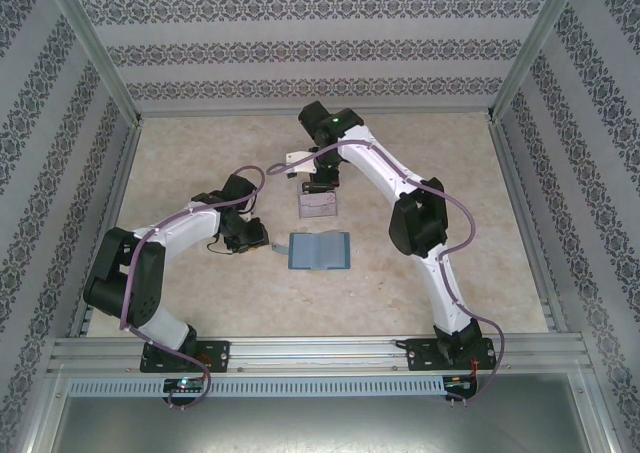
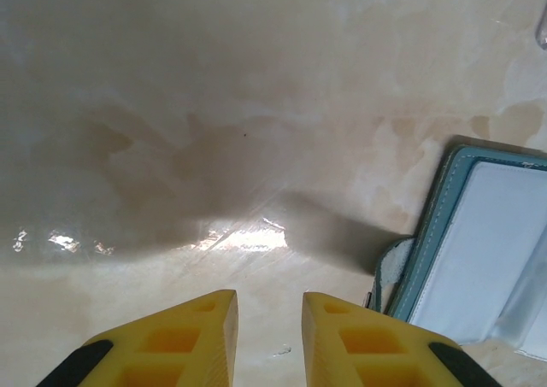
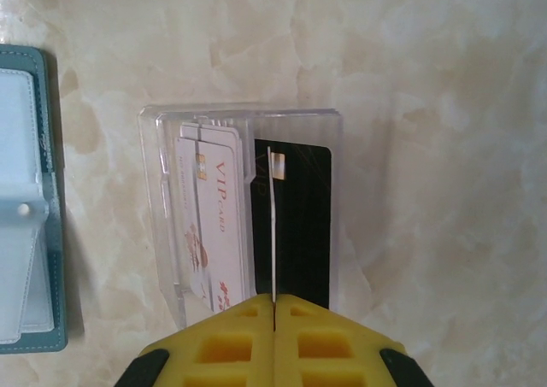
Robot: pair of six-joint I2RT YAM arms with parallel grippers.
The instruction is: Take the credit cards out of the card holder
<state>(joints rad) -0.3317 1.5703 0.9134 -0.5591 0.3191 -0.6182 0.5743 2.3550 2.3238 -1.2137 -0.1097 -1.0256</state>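
Observation:
The teal card holder (image 1: 320, 250) lies open on the table, its pale inner pockets facing up (image 2: 479, 250) (image 3: 26, 216). My left gripper (image 1: 255, 239) (image 2: 269, 297) hovers just left of it, open, nothing between its yellow fingers. My right gripper (image 1: 318, 185) (image 3: 273, 300) is shut on a thin credit card (image 3: 272, 225) seen edge-on, held upright over a clear plastic tray (image 3: 158, 199). In that tray lie a white VIP card (image 3: 214, 225) and a black card (image 3: 303, 225).
The clear tray (image 1: 318, 205) sits just behind the holder, near the middle of the marbled table (image 1: 430, 153). The holder's closing tab (image 2: 391, 267) sticks out toward my left fingers. Aluminium frame rails and patterned walls enclose the table.

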